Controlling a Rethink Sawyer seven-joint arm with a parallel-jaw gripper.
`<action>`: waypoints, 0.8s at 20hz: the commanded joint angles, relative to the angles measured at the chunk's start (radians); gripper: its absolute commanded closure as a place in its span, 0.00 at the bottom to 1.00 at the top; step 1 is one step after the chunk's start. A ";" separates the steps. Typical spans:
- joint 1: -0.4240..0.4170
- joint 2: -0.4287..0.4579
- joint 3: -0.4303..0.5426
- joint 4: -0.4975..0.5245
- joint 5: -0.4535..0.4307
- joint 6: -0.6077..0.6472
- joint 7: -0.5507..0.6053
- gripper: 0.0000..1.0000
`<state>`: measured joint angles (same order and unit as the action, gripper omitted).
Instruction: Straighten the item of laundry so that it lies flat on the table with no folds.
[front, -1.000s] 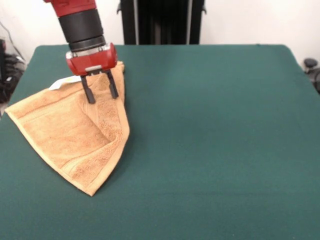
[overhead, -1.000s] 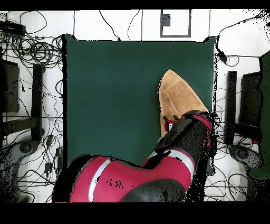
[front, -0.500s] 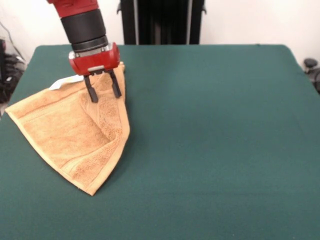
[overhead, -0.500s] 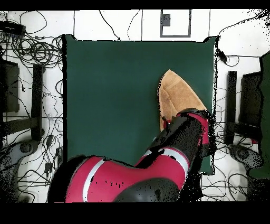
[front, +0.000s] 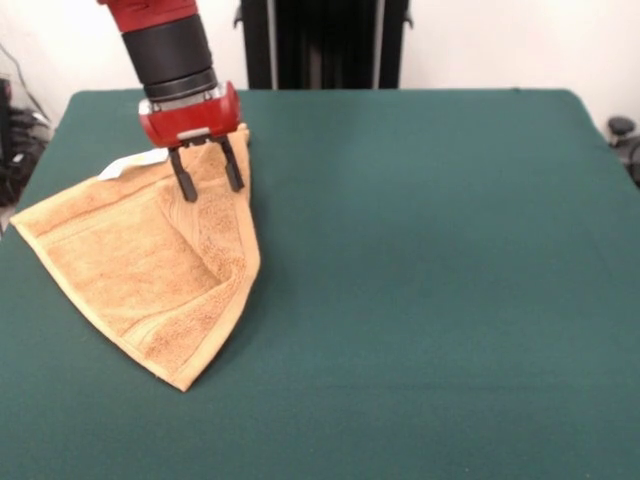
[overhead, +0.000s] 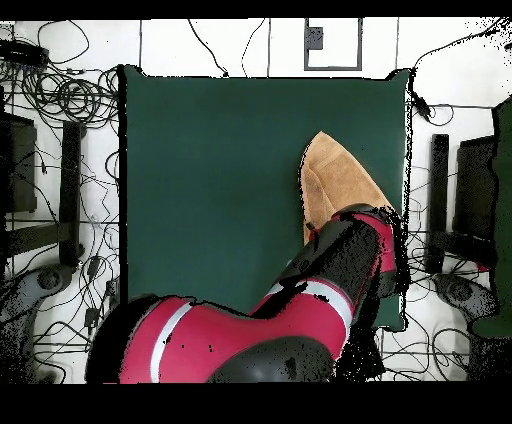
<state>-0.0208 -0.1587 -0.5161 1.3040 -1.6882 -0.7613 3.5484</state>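
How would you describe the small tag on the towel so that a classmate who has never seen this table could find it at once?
Start at the green table, then find the tan towel near its left edge in the front view. The tag pokes out of the towel's far edge, just left of the red tool: the only white spot on the cloth.

The red and black arm reaches down, its claw (front: 208, 179) pointing downward with fingers spread apart.

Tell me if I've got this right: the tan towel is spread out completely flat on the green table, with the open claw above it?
Not quite. The front view shows the towel folded over itself, not flat. The open claw over it and the green table are right.
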 joint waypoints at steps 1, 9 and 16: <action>0.053 0.023 0.081 0.007 -0.023 -0.084 0.382 0.00; 0.032 0.011 0.098 0.019 0.004 -0.082 0.434 1.00; 0.034 0.006 0.100 0.022 0.019 -0.062 0.410 1.00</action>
<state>-0.0129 -0.1581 -0.5174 1.3041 -1.6962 -0.7613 3.5521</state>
